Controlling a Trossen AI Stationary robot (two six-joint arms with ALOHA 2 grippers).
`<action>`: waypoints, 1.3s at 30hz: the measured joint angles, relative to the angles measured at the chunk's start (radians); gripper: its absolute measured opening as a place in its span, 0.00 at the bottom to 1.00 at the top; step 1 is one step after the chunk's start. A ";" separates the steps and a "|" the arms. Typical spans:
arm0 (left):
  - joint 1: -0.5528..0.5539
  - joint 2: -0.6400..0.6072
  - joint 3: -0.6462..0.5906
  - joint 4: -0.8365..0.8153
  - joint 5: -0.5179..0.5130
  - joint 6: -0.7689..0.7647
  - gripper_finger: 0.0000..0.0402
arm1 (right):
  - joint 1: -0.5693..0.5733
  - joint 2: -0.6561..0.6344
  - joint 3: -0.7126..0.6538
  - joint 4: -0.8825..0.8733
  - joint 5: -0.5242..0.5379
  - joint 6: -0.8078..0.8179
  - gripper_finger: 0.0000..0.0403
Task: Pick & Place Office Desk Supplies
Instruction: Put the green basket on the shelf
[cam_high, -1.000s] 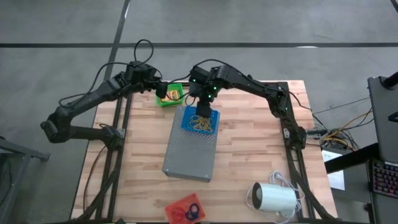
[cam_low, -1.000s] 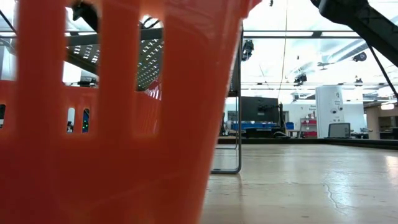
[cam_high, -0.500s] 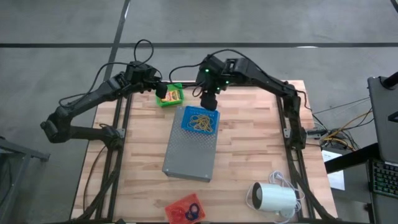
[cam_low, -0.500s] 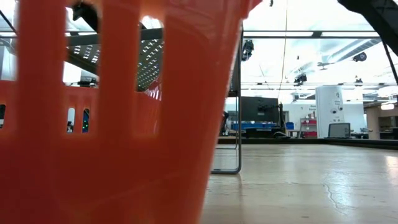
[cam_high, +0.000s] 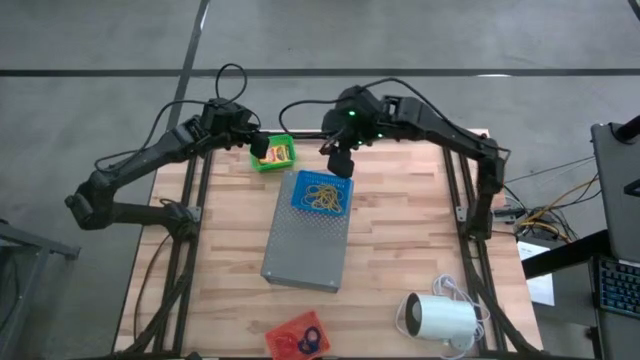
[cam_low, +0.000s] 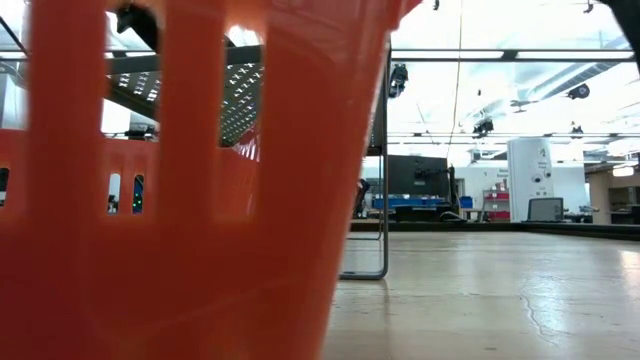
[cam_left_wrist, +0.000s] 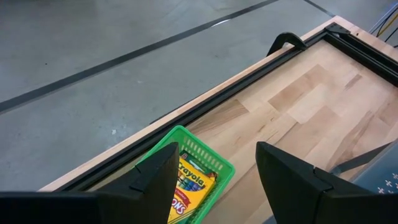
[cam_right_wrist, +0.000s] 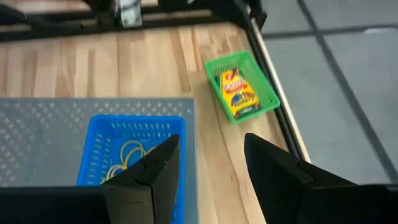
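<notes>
The right gripper (cam_right_wrist: 208, 171) is positioned above the far edge of the grey perforated slab (cam_high: 305, 245); its fingers are spread apart and nothing is held between them. Below it, the tan rubber bands (cam_high: 326, 197) lie in the blue basket (cam_high: 322, 194) on the slab's far end. The left gripper (cam_left_wrist: 217, 177) is held over the green basket (cam_high: 272, 153) at the table's far edge, fingers apart and empty. The crayon box (cam_left_wrist: 186, 186) lies inside the green basket. An orange basket (cam_high: 297, 337) with rubber rings (cam_high: 302, 341) sits at the near edge.
</notes>
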 joint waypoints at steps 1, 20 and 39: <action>0.000 0.000 0.000 0.000 0.000 0.000 0.55 | 0.000 -0.026 -0.041 0.040 0.000 0.001 0.44; 0.000 0.000 0.000 0.000 -0.001 -0.001 0.55 | 0.054 -0.823 -1.240 0.899 0.199 0.125 0.44; 0.000 0.000 0.000 0.000 0.000 -0.003 0.55 | 0.056 -1.380 -1.818 1.339 0.215 0.094 0.44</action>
